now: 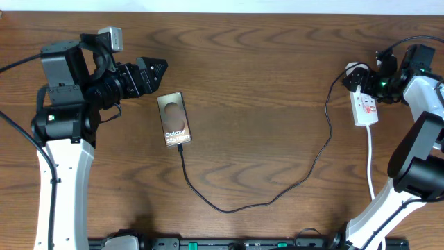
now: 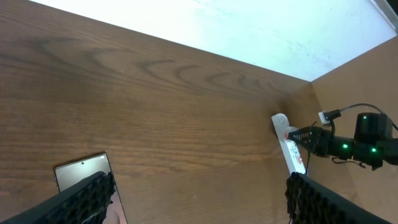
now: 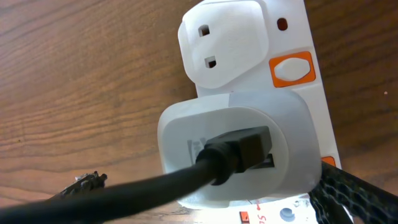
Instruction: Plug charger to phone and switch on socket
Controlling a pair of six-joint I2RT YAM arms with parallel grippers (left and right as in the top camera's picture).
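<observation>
Shows the phone point(image 1: 173, 119) flat on the wooden table point(image 1: 263, 83), white lettering up. Places the left gripper point(image 1: 158, 75) just up and left of the phone, high above the table, fingers spread wide and holding nothing. Traces the charger point(image 1: 277, 194) from the phone's near short edge, tip against the body, down in a loop and then away to the right; cannot tell how fully seated. Puts the socket point(image 1: 365, 107) well to the right of the phone, at the cable's other end. Finds the right gripper point(image 1: 359, 78) equally far right of the phone, over the socket's far end, fingers wide apart and clamped on nothing. Up close, reveals a white adapter point(image 3: 233, 149) seated in the socket with the charger's cable running out of it, and an orange switch point(image 3: 292, 68) near the socket's edge.
</observation>
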